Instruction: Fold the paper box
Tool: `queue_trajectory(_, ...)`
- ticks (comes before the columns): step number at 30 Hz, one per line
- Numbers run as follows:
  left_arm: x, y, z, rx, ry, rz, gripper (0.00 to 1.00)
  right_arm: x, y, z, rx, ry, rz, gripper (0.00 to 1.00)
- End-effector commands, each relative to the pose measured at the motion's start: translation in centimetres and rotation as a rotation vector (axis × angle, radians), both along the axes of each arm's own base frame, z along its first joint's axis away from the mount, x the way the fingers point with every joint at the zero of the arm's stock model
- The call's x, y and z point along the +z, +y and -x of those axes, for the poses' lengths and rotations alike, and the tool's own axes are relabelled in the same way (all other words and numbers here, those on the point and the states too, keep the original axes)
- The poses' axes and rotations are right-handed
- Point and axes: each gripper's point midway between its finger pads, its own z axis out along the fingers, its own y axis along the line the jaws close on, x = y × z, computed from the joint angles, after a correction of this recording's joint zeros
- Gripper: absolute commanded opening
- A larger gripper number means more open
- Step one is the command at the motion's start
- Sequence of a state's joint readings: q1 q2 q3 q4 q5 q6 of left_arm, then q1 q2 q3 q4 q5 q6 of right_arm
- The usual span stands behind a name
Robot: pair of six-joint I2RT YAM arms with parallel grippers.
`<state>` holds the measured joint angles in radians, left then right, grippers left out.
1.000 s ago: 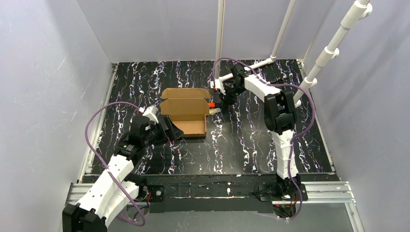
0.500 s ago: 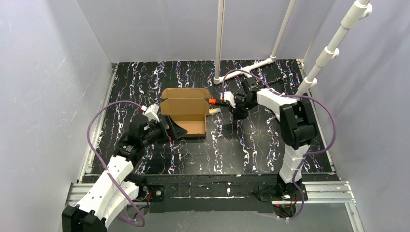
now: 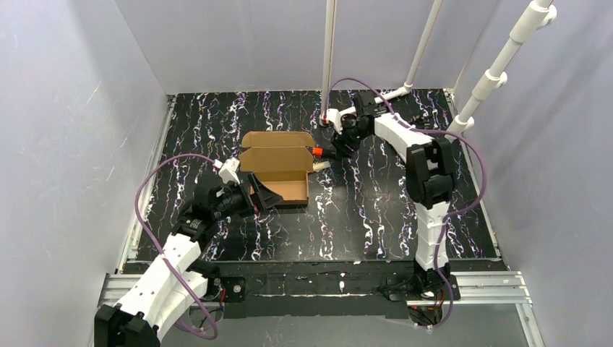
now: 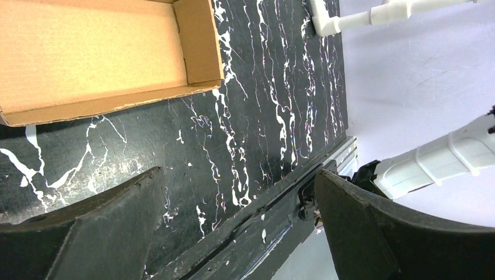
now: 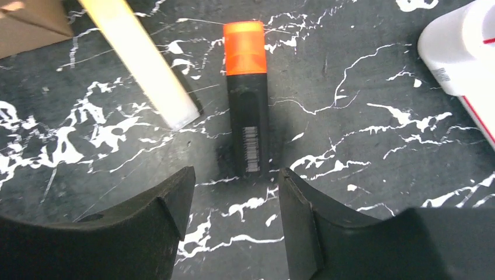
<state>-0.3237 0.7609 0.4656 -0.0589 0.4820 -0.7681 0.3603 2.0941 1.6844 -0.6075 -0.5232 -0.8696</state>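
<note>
Since a second ago the right gripper (image 5: 234, 178) swung out from the paper box (image 3: 275, 172) right side, then back, ending slightly rearward. Its jaws tightened, then spread; the orange-capped marker (image 5: 247, 116) lies loose ahead. The left gripper (image 3: 266, 194) edged nearer the box.

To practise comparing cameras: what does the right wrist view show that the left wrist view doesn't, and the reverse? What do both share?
Right wrist only: an orange-capped marker, a pale stick beside it, and the right gripper, open and holding nothing, at the marker's near end.
Left wrist only: the left gripper, wide open over bare table, and a white pipe at the far edge.
Both: the box, only a corner of it in the right wrist view, and the black table.
</note>
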Motion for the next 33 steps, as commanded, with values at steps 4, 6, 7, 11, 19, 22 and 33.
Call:
queue_trajectory(4,0.3,-0.2,-0.4,-0.019,-0.022,-0.003,0.98,-1.7,1.0,-1.0,0.009,0.052,0.031,0.64)
queue_trajectory(6,0.3,-0.4,-0.7,-0.027,-0.023,-0.005,0.98,-2.2,1.4,-0.9,0.018,0.064,0.037,0.63)
queue_trajectory(7,0.3,-0.4,-0.8,-0.03,-0.022,-0.004,0.98,-2.5,1.5,-0.9,0.022,0.066,0.04,0.63)
queue_trajectory(11,0.0,-0.7,-0.8,-0.041,-0.007,-0.002,0.98,-3.4,2.0,-1.7,0.009,0.063,0.044,0.59)
queue_trajectory(19,0.8,-0.8,-0.8,-0.053,-0.042,0.005,0.98,-4.8,2.2,-2.0,-0.001,0.097,0.053,0.39)
queue_trajectory(22,1.3,-0.9,-0.8,-0.06,-0.05,0.017,0.98,-4.4,1.6,-1.6,-0.019,0.085,0.068,0.25)
queue_trajectory(33,2.3,-1.8,0.3,-0.11,-0.061,0.069,0.99,1.0,-2.9,5.4,-0.14,0.044,0.028,0.01)
